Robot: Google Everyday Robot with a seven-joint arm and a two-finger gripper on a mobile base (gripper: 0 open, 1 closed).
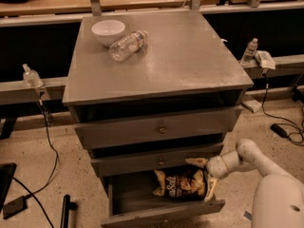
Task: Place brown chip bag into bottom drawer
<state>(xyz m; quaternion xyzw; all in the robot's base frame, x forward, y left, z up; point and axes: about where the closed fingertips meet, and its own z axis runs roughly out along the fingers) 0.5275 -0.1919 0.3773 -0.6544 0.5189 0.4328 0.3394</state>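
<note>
A grey cabinet (156, 127) stood with its bottom drawer (164, 214) pulled open. The brown chip bag (179, 184) lay inside the drawer, toward its 3 o'clock side. The robot's hand (204, 176) sat at the bag's 3 o'clock end, its two fingers spread wide apart. On the worktop (190, 56), toward 11 o'clock, a white bowl (108, 32) stood with a clear plastic bottle (127, 45) lying just beside it.

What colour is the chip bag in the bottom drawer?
Crinkly chip bag: dark brown with cream-yellow ends, seen in the camera view; open gripper just beside it.
</note>
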